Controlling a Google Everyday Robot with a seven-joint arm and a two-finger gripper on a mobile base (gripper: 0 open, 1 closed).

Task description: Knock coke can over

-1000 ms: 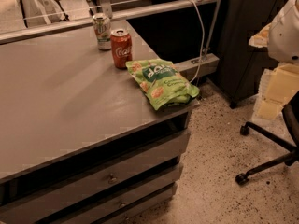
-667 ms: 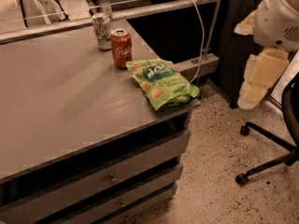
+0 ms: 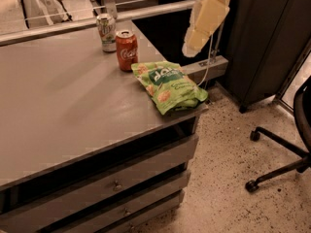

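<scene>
The coke can is red with white script and a silver top. It stands upright on the grey table, near the far right corner. My gripper hangs pale and cream-coloured from the arm at the top of the view. It is in the air past the table's right edge, to the right of the coke can and well apart from it.
A pale green-and-white soda can stands upright just behind and left of the coke can. A green chip bag lies at the table's right corner. Drawers sit below, and an office chair base stands on the floor at right.
My arm and gripper have swung from the right edge of the view leftward and upward, closer to the table's far right corner. The cans and bag have not moved.
</scene>
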